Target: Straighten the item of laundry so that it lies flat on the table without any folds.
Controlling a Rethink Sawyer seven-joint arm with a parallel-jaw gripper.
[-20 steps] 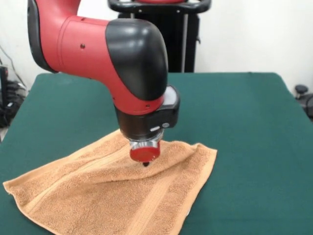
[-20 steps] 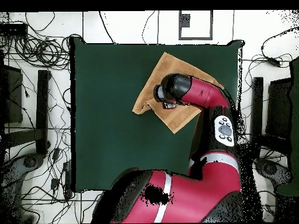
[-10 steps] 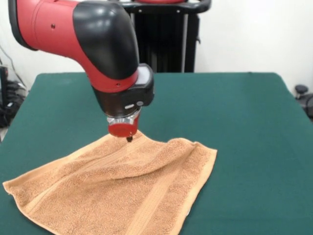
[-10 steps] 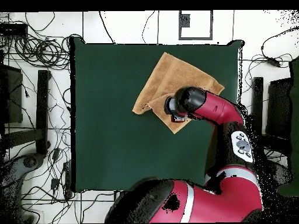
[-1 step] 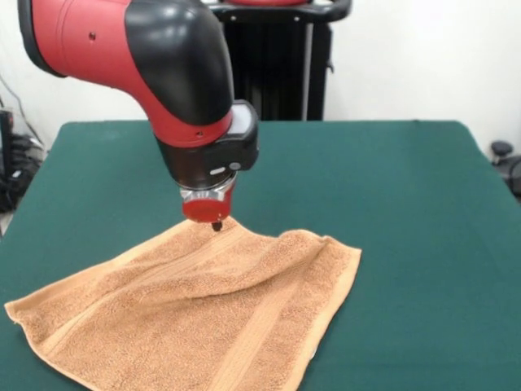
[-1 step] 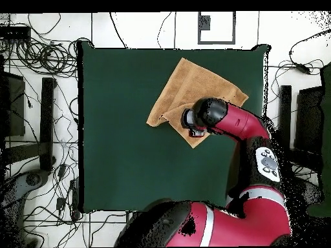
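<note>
The item of laundry [image 5: 187, 318], an orange-tan terry towel, lies on the green table [image 5: 391, 187] at the near left, with a raised crease running toward its right corner and a woven band across it. My gripper [image 5: 216, 226] hangs at the towel's far corner, its dark tip just above the cloth; the fingers look shut, with no cloth visibly lifted. In the overhead view the towel [image 6: 194, 87] sits diamond-wise near the table's [image 6: 123, 129] upper right, and the arm's wrist [image 6: 205, 117] covers part of its lower right edge and the gripper.
The arm's red and black wrist [image 5: 191, 90] looms over the table's left half. A black stand [image 5: 277, 57] rises behind the far edge. Cables and equipment [image 6: 39, 58] lie on the floor around the table.
The gripper moved from over the towel's middle to its far corner within the first half second, then barely shifted. The towel's outline has hardly changed.
</note>
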